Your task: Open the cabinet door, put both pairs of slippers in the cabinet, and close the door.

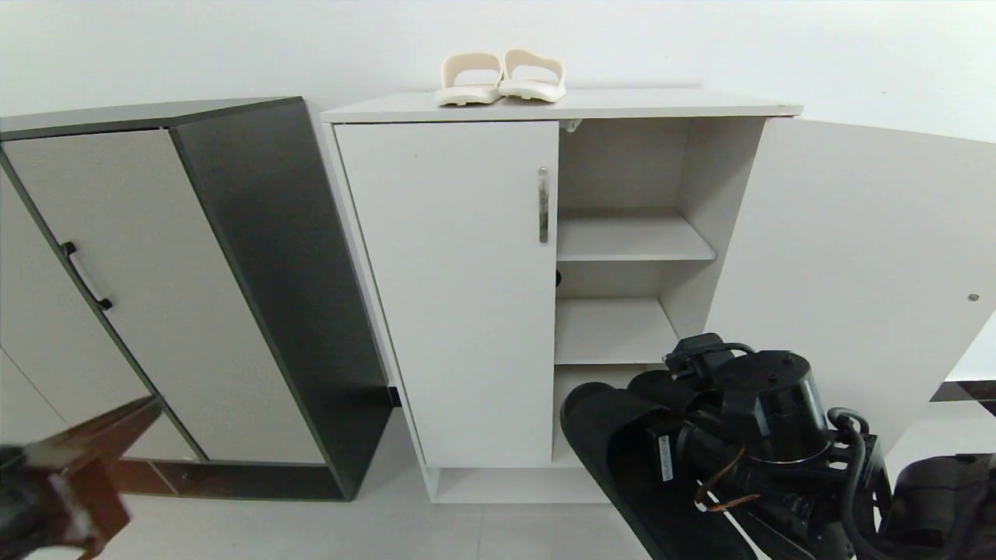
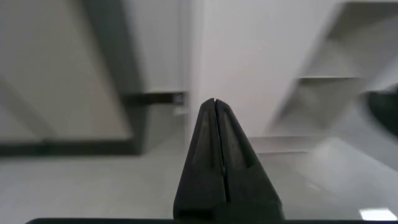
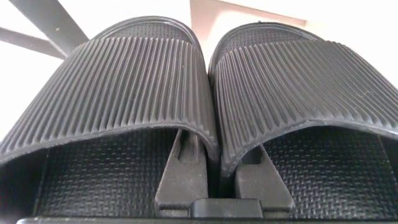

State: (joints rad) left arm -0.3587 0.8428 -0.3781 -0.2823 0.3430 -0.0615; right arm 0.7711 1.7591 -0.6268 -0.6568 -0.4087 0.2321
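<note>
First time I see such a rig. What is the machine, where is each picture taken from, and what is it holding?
This is a two-armed robot on wheels. The wide picture is from its head camera, looking down at a white cabinet with its right door open, showing shelves. A cream pair of slippers sits on top. The other two pictures are from wrist cameras. The right gripper pinches a black pair of slippers, low in front of the open side. The left gripper is shut and empty.
</note>
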